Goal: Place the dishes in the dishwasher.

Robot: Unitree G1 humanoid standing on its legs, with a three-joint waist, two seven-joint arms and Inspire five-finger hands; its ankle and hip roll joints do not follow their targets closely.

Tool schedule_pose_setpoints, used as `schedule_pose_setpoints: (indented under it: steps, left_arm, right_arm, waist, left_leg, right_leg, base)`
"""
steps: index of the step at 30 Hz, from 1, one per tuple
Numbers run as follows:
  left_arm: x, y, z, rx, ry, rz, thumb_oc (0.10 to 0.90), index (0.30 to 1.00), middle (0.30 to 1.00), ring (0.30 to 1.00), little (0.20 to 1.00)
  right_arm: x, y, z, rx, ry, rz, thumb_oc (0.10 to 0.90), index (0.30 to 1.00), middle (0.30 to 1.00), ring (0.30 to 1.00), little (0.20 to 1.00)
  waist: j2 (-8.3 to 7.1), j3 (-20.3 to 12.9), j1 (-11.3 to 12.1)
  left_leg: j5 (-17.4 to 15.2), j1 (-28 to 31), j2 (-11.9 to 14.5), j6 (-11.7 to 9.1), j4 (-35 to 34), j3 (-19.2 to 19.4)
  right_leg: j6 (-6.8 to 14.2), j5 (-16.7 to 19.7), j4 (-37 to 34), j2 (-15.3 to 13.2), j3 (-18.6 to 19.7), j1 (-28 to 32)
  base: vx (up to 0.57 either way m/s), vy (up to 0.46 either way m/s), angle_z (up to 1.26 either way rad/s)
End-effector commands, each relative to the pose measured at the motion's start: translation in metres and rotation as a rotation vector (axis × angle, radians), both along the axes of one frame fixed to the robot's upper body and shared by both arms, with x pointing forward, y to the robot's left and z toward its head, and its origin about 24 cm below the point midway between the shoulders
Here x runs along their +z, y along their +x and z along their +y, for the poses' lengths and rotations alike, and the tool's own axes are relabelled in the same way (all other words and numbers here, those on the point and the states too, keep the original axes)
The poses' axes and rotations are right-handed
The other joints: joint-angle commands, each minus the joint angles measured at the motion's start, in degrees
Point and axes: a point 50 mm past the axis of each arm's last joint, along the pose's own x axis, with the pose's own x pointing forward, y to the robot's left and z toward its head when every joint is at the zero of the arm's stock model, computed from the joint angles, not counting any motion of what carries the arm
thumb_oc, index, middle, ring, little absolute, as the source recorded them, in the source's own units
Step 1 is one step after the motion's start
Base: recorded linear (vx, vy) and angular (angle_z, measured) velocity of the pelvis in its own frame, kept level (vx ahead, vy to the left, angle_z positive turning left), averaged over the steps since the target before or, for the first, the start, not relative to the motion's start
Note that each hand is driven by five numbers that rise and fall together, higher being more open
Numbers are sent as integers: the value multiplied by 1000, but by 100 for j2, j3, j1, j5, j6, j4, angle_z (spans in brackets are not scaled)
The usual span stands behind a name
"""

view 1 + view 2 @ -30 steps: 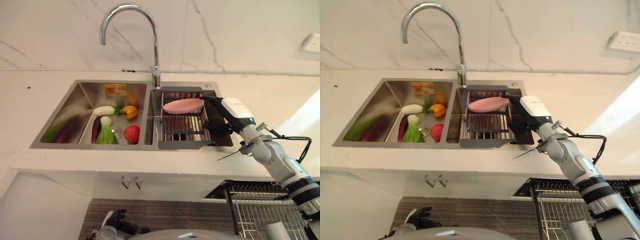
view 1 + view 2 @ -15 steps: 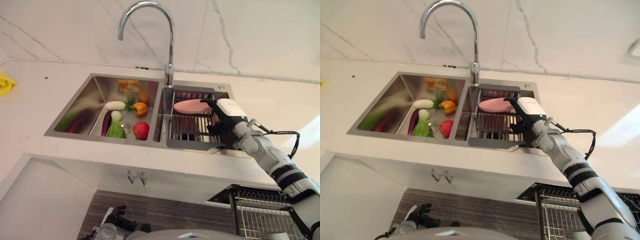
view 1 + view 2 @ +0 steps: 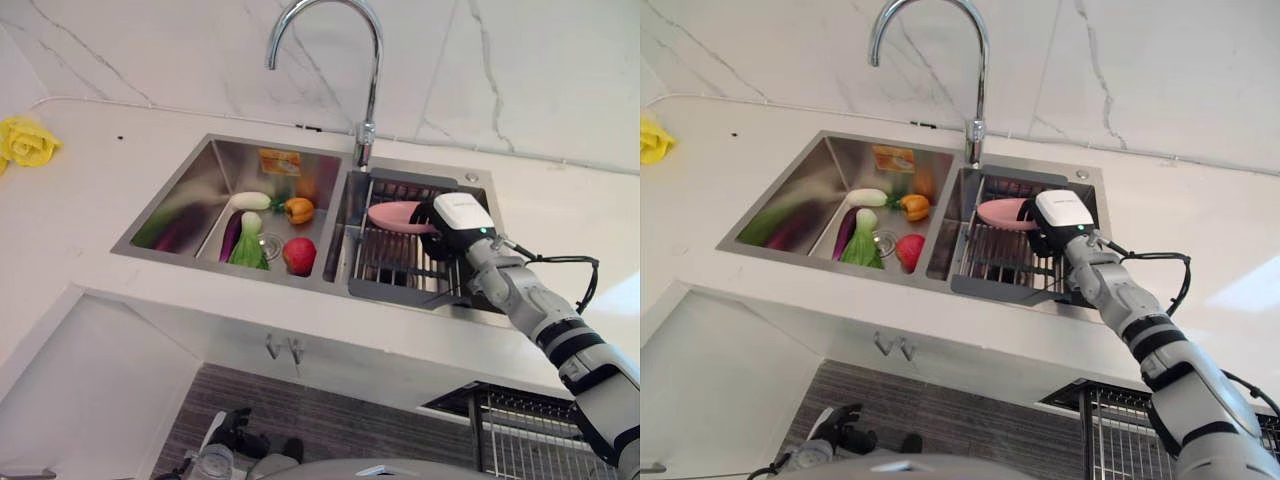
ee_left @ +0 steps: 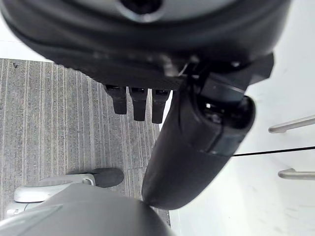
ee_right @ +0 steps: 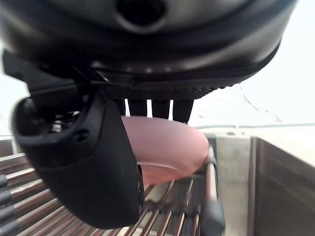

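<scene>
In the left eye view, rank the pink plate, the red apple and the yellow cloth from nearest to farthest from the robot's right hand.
1. Pink plate: on the drying rack in the sink's right basin, at the right hand.
2. Red apple: in the left basin, beside the divider.
3. Yellow cloth: on the counter, far left.

Bright, even light from above falls on the white marble-veined wall (image 3: 500,60) and white countertop (image 3: 80,240), with a glaring patch on the counter's right edge (image 3: 1240,292). The curved chrome tap (image 3: 372,60) and stainless steel double sink (image 3: 185,195) carry sharp highlights, while the cabinet front (image 3: 90,390) below lies in soft shade. From the right wrist, the dark right hand (image 5: 83,162) looms shadowed against the well-lit pale pink plate (image 5: 167,142).
</scene>
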Motion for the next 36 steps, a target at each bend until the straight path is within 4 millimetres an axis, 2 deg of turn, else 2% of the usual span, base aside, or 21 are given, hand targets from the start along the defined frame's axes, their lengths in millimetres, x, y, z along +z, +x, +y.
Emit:
schedule_pose_setpoints:
  steps: [1,9,10,12,17,18,22,23,24,25,26,27,28,32,33,34,35,36]
  left_arm:
    - [1,5,4,-41,27,9,800,900,900,900,900]
    - [0,-1,8,-35,52,31,800,900,900,900,900]
    - [-1,-3,8,-23,53,38,800,900,900,900,900]
    - [-1,-4,9,-17,57,40,800,900,900,900,900]
    - [-1,-6,9,-23,69,53,800,900,900,900,900]
    - [-2,-5,8,-28,65,55,800,900,900,900,900]
    - [0,4,7,-37,56,30,800,900,900,900,900]
    - [0,4,7,-39,57,31,800,900,900,900,900]
    - [4,18,6,-54,51,-11,800,900,900,900,900]
    - [4,18,6,-59,53,-10,800,900,900,900,900]
    - [6,23,6,-70,52,-25,800,900,900,900,900]
    - [9,29,8,-82,54,-42,800,900,900,900,900]
    - [9,30,8,-86,55,-42,800,900,900,900,900]
    - [11,35,13,-102,71,-47,800,900,900,900,900]
    - [14,39,18,-99,96,-57,800,900,900,900,900]
    - [14,40,19,-99,98,-58,800,900,900,900,900]
    - [16,42,23,-91,114,-58,800,900,900,900,900]
    - [18,44,30,-72,140,-61,800,900,900,900,900]
  right_arm:
    - [58,13,3,39,-50,-240,400,300,300,300,300]
    - [122,-4,7,84,-59,-546,400,300,300,300,300]
    - [141,-12,9,99,-49,-644,400,300,300,300,300]
    - [149,-17,10,108,-47,-682,400,300,300,300,300]
    - [188,-50,12,163,-70,-887,400,300,300,300,300]
    - [195,-57,10,169,-91,-921,400,300,300,300,300]
    - [212,-88,5,186,-120,-1029,400,300,300,300,300]
    - [212,-88,4,184,-120,-1029,400,300,300,300,300]
    - [216,-111,-10,148,-179,-1067,400,300,300,300,300]
    - [216,-112,-11,144,-180,-1066,400,300,300,300,300]
    - [214,-118,-16,129,-202,-1061,400,300,300,300,300]
    - [212,-128,-24,99,-248,-1063,400,300,300,300,300]
    - [211,-130,-24,95,-249,-1063,400,300,300,300,300]
    - [201,-147,-42,-4,-267,-1088,400,300,300,300,300]
    - [198,-152,-52,-73,-231,-1131,400,300,300,300,300]
    - [198,-152,-53,-74,-229,-1134,400,300,300,300,300]
    - [190,-150,-58,-119,-201,-1143,400,300,300,300,300]
    - [180,-149,-63,-162,-171,-1127,400,300,300,300,300]
  waist:
    - [-264,-145,158]
    - [-260,-190,-14]
    - [-239,-193,-112]
    - [-234,-185,-136]
    - [-206,-167,-331]
    - [-202,-169,-436]
    - [-211,-148,-624]
    - [-216,-149,-613]
    - [-228,-87,-849]
    - [-231,-106,-827]
    - [-233,-62,-922]
    - [-235,45,-1130]
    - [-241,41,-1097]
    - [-250,363,-1458]
    - [-304,561,-1549]
    - [-320,557,-1528]
    - [-359,635,-1546]
    - [-402,682,-1525]
  left_leg:
    - [-370,65,36,6,25,21]
    - [-461,211,80,57,25,256]
    - [-486,268,93,88,25,348]
    - [-499,290,97,102,25,405]
    - [-587,411,87,184,29,709]
    - [-601,428,76,201,31,762]
    - [-658,482,22,266,50,913]
    - [-658,482,21,266,50,916]
    - [-618,422,-32,314,76,945]
    - [-664,442,-26,315,64,938]
    - [-670,430,-43,339,65,947]
    - [-668,400,-87,390,58,1005]
    - [-667,391,-90,394,59,1014]
    - [-730,264,-212,496,51,1361]
    - [-704,87,-211,521,54,1635]
    - [-663,58,-216,518,47,1661]
    - [-660,-17,-171,519,41,1847]
    - [-653,-69,-84,498,36,2066]
  right_leg:
    - [361,119,70,-355,52,79]
    - [375,172,78,-365,249,52]
    - [380,198,82,-370,368,24]
    - [384,212,90,-370,432,2]
    - [443,292,162,-397,824,-154]
    - [459,304,186,-406,889,-185]
    - [502,312,311,-441,1105,-292]
    - [502,311,313,-441,1108,-294]
    - [534,369,498,-485,1205,-451]
    - [540,319,505,-480,1203,-438]
    - [567,333,605,-487,1245,-520]
    - [625,405,759,-497,1386,-720]
    - [629,400,780,-499,1399,-742]
    - [780,688,850,-494,1847,-1202]
    - [852,958,817,-468,1964,-1528]
    - [849,1001,812,-468,1992,-1569]
    - [890,1096,801,-474,1933,-1718]
    - [920,1188,811,-529,1664,-1859]
  base:
    - [-24,2,4]
    - [-14,7,-4]
    - [-13,31,-30]
    - [-19,29,-31]
    - [-15,60,-36]
    - [-6,79,-52]
    - [-5,76,-34]
    - [-36,121,-30]
    - [-4,95,-25]
    - [-19,122,-14]
    - [-27,111,-2]
    - [-63,113,-13]
    - [-90,136,-31]
    - [-146,144,-55]
    - [-240,130,-98]
    - [-281,96,-112]
    - [-173,28,-97]
    - [-191,34,-87]
